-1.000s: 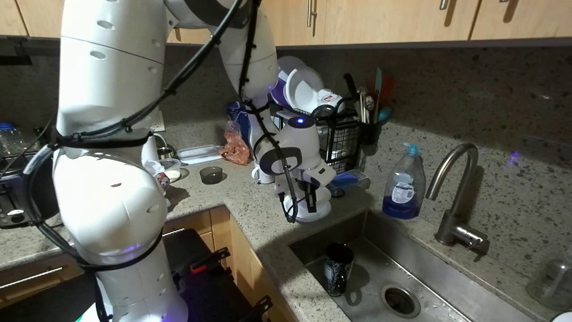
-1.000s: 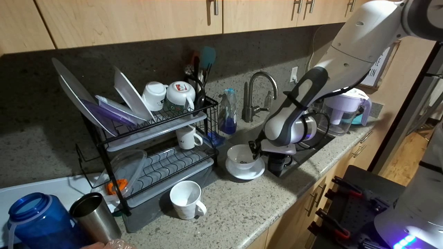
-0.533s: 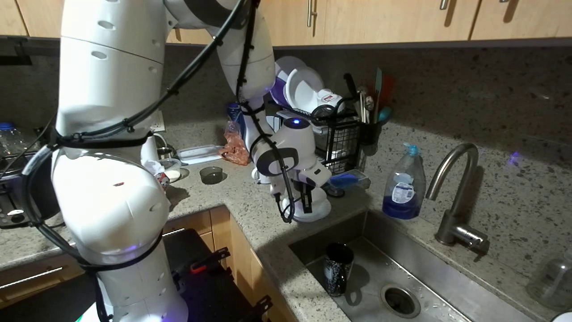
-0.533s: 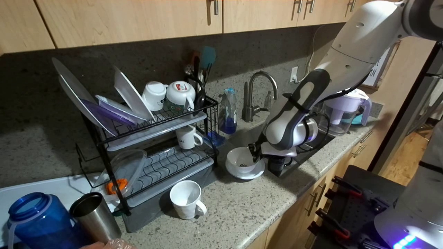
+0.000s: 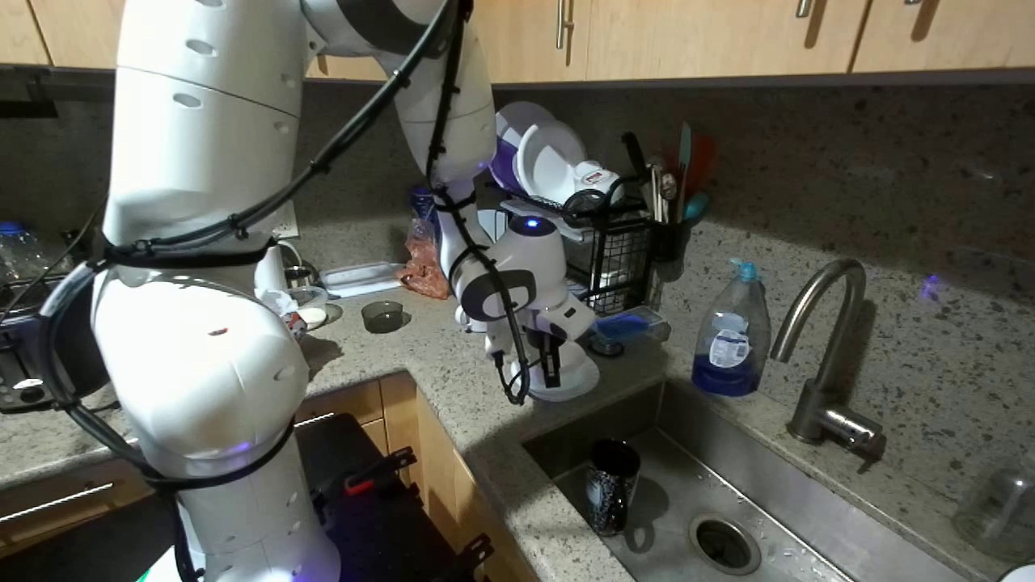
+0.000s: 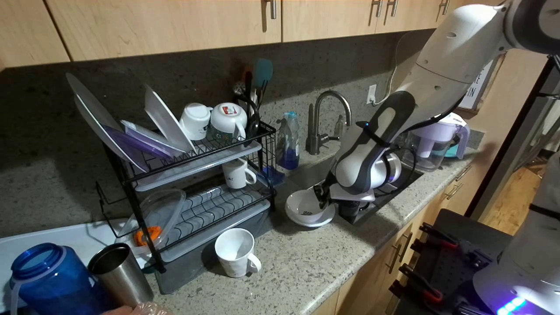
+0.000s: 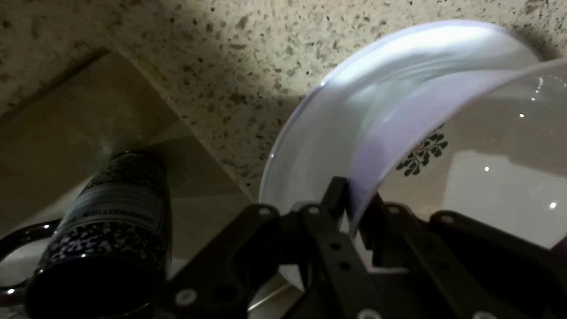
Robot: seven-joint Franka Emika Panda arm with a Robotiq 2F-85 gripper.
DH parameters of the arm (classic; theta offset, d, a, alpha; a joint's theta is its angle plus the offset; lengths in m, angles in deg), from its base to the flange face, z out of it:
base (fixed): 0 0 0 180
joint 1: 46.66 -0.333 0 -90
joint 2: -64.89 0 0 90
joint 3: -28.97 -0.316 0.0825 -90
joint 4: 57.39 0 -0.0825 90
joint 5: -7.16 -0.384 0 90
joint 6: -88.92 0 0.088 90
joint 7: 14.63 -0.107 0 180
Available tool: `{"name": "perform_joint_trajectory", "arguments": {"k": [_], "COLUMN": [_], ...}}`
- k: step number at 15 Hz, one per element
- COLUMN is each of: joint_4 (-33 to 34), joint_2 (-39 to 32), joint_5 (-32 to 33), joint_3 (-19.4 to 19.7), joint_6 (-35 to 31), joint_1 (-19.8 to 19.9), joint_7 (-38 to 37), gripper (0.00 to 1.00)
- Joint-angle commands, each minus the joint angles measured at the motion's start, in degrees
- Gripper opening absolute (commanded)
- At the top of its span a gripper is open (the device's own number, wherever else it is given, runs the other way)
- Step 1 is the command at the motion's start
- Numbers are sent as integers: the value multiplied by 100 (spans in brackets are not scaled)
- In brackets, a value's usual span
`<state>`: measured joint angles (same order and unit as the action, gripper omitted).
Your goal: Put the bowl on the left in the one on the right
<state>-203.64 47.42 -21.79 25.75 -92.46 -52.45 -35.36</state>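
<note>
Gripping the upper bowl (image 7: 480, 157) by its rim, your gripper (image 7: 355, 208) has it at two o'clock in the wrist view. Beneath it, the lower bowl (image 7: 305, 146) shows from nine to one o'clock.
</note>
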Motion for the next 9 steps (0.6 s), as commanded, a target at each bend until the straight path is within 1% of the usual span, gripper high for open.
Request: {"name": "perform_joint_trajectory", "arguments": {"k": [1, 2, 5, 7, 8, 9], "joint_4": [-8, -12, -2, 8, 20, 12], "joint_2": [-45, -69, -166, -196, -223, -233], "joint_5": [-12, 182, 252, 268, 95, 84], "joint_3": [46, 58, 138, 123, 71, 56], "joint_6": [-193, -199, -269, -374, -464, -537], "joint_1": [-67, -39, -77, -57, -33, -23], "joint_7": [-45, -208, -221, -208, -48, -48], "gripper": [5, 5, 5, 5, 5, 5]}}
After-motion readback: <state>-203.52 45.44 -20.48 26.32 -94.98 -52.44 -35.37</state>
